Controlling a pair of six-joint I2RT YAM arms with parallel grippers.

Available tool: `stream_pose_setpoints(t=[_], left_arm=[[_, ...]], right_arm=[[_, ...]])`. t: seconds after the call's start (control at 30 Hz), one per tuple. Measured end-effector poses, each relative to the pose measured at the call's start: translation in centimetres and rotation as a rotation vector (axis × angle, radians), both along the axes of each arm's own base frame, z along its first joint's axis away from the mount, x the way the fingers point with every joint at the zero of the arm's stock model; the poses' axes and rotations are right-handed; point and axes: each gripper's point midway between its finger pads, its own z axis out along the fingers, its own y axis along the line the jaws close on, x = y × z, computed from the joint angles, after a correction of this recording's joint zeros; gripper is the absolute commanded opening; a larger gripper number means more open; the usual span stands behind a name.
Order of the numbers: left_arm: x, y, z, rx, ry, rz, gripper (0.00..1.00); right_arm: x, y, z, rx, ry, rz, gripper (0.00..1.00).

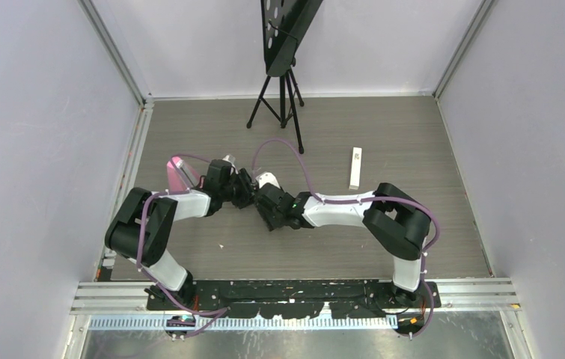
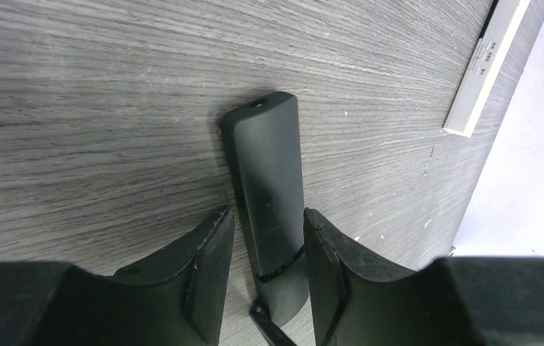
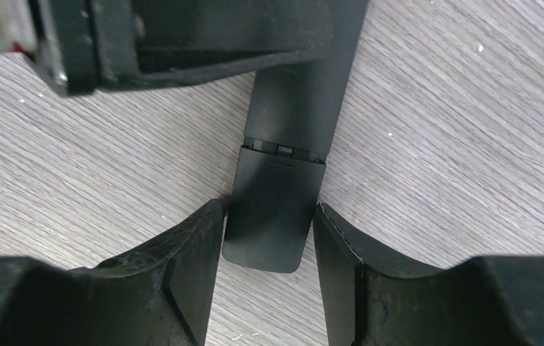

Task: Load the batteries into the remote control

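We see the left gripper closed around a dark remote control on the grey table; a white strip lies well apart.

Soft, even light is coming from overhead. The grey table is showing no glare, and the shadows on it are looking faint and soft-edged. The pale walls are taking on a lilac tint. At my left gripper the remote is throwing a soft shadow leftward, the tabletop is darkening toward the left edge, and my near fingers are blurring out of focus. At my right gripper the wood grain is reading bright and crisp, and a dull sheen is lying on the remote.
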Motion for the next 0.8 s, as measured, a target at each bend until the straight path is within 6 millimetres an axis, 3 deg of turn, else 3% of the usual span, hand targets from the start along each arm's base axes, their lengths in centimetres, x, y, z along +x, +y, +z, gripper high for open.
stream_pose_setpoints(t=[0.4, 0.6, 0.8], left_arm=[[0.0, -0.1, 0.1, -0.003, -0.001, 0.0, 0.45], [0.0, -0.1, 0.0, -0.003, -0.001, -0.002, 0.45], [0.2, -0.3, 0.0, -0.004, -0.001, -0.013, 0.44]], right_arm=[[0.1, 0.7, 0.1, 0.035, -0.01, -0.048, 0.79], [-0.2, 0.4, 0.3, 0.051, 0.009, -0.092, 0.8], [-0.3, -0.2, 2.1, 0.114, 0.007, -0.157, 0.72]])
